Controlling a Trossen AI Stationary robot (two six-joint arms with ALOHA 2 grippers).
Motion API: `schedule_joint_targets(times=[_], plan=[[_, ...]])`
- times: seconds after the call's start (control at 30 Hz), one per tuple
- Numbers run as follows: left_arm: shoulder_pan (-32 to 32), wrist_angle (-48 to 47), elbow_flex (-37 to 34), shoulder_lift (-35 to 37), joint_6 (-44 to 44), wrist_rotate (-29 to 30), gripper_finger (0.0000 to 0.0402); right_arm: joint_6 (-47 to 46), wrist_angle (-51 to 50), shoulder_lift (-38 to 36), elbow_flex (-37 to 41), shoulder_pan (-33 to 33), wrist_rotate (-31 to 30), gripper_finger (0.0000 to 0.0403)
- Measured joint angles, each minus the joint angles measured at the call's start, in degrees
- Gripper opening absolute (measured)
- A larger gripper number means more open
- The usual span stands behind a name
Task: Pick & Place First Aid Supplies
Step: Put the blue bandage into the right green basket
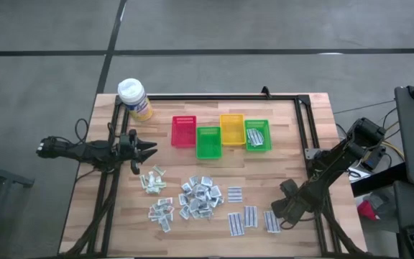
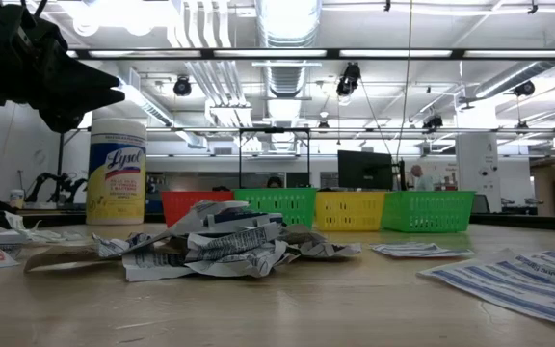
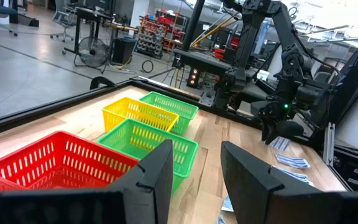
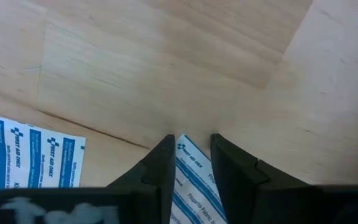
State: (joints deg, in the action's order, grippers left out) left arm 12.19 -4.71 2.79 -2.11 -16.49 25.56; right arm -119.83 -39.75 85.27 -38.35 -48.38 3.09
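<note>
Packet: blue-striped strip [image 4: 191, 180] lies flat on the counter [image 4: 166, 68], between the right gripper [image 4: 190, 155] fingers, long axis along them.
Right fingers: closing around the strip, grasp not sure.
Right arm: low, wrist pointing down.
Left gripper [image 3: 194, 163]: released, hovering near the bins.

A yellow Lysol wipes canister [image 1: 134, 99] with a white lid stands at the upper left of the wooden table [image 1: 315, 115]. At upper centre sit four slotted bins together: a red bin [image 1: 183, 131], a green bin [image 1: 208, 142], a yellow bin [image 1: 231, 129] and another green bin [image 1: 258, 135].
</note>
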Motion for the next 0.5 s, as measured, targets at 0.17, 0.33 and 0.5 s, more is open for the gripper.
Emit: schedule_joint_targets(times=[0.17, 0.33, 0.5], plan=[[0.0, 0.0, 0.0, 0.0, 0.0, 0.0, 0.0131, 0.0, -0.5, 0.1, 0.0, 0.0, 0.0, 0.0067], [0.0, 0.0, 0.0, 0.0, 0.0, 0.0, 0.0131, -0.2, -0.4, 0.1, 0.0, 0.0, 0.0, 0.0045], [0.0, 0.0, 0.0, 0.0, 0.0, 0.0, 0.0131, -0.2, -0.3, 0.1, 0.0, 0.0, 0.0, 0.0024]])
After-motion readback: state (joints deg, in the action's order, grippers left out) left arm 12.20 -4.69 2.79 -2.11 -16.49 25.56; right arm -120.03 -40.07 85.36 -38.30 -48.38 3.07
